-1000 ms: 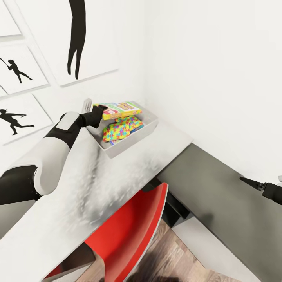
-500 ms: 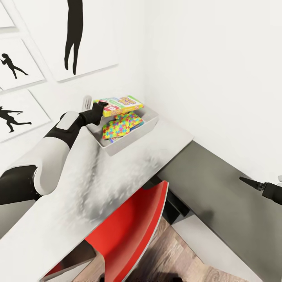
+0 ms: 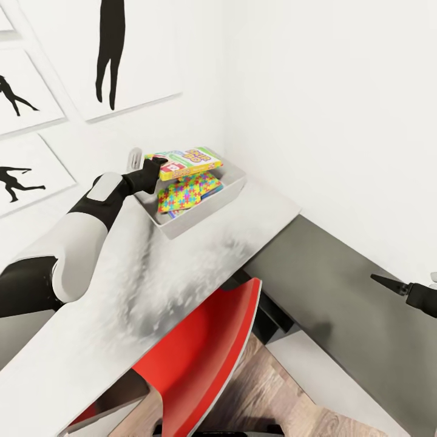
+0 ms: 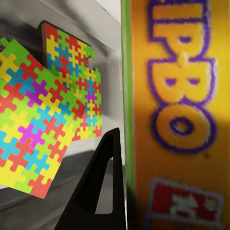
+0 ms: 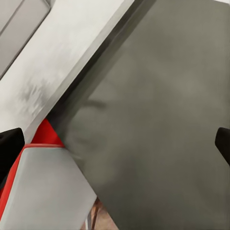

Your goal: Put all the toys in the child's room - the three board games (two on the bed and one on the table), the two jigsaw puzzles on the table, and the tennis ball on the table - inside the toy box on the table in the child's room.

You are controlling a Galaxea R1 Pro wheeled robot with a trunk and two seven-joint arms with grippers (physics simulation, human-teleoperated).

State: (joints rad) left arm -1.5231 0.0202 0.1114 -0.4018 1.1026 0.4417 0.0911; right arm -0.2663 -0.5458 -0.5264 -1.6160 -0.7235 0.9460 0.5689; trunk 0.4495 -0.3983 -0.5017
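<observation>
Left gripper [image 3: 156, 170] clamps SKIP BO box [image 3: 189, 161] over toy box [image 3: 233, 193]; next lower, release onto puzzles [image 3: 182, 195].

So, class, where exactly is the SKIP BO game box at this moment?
In the head view the SKIP BO box is held by the left gripper above the toy box, over the jigsaw puzzles, near the wall corner.

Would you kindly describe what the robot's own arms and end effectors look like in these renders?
The left arm has smooth, rounded white shells separated by black joint sections, narrowing to a black wrist. Its left end effector is matte black; one of its fingers appears as a flat, tapering black blade. The right end effector is also black, ending in a slim pointed tip. No cables or markings are visible.
</observation>
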